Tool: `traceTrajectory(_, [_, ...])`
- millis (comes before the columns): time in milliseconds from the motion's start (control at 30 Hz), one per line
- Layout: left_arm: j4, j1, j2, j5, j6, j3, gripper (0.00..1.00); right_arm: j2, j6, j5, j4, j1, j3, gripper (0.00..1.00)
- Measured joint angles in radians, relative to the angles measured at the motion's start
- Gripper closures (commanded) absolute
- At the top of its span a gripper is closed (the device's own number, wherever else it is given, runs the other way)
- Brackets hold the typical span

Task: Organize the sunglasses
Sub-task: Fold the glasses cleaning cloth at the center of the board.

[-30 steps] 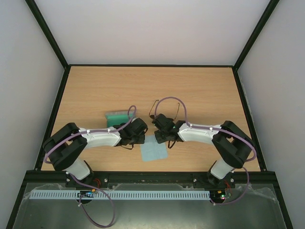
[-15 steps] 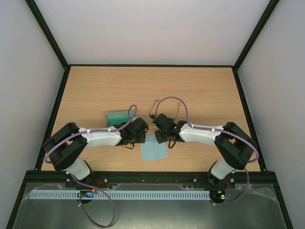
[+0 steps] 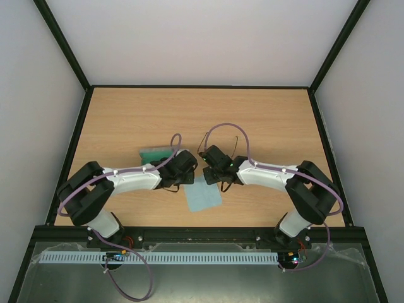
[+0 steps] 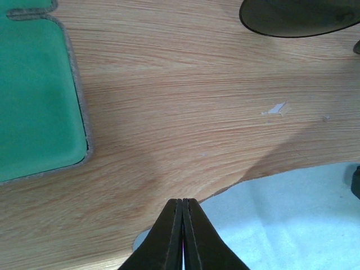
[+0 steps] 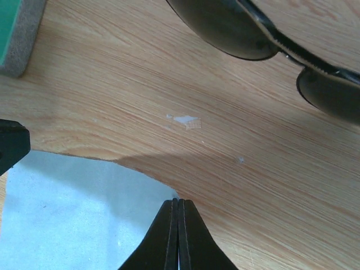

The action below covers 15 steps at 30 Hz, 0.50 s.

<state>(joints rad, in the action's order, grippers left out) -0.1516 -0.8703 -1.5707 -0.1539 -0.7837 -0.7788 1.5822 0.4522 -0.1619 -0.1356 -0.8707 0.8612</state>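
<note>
Since a second ago both arms have reached a little farther from their bases, and the light blue cloth [image 3: 203, 197] has slid that way and turned with them; the grey case [image 3: 153, 153] lies open on the left, its smooth green lining [image 4: 34, 95] facing up and rimmed in grey felt; the sunglasses [image 5: 225, 22] lie outside it on the wooden table [image 3: 271, 120], just beyond the cloth, with dark glossy rounded lenses in a thin wire frame; the left gripper [image 4: 183, 203] has its fingers pressed together on the cloth's far edge, nearer the case; the right gripper [image 5: 178, 202] pinches that edge too, below the lenses; both forearms angle inward, wrists nearly meeting over the cloth.
</note>
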Motion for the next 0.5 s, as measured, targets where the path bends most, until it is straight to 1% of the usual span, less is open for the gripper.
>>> traceTrajectory(100, [-0.007, 0.007, 0.0, 0.0, 0.003, 0.0, 0.97, 0.002, 0.0, -0.001, 0.0, 0.005, 0.009, 0.99])
traceTrajectory(167, [-0.013, 0.008, 0.0, 0.0, 0.003, 0.001, 0.93, 0.003, 0.0, -0.003, 0.0, 0.011, 0.013, 0.99])
traceTrajectory(233, [-0.016, 0.008, 0.005, 0.0, 0.001, 0.011, 0.86, 0.004, 0.0, -0.005, 0.0, 0.021, 0.013, 0.99])
traceTrajectory(300, [-0.017, 0.008, 0.012, 0.0, 0.001, 0.023, 0.82, 0.004, 0.0, -0.005, 0.0, 0.033, 0.012, 0.99])
traceTrajectory(500, [-0.018, 0.011, 0.015, 0.004, -0.004, 0.032, 0.8, 0.01, 0.0, -0.004, 0.0, 0.047, 0.01, 0.99])
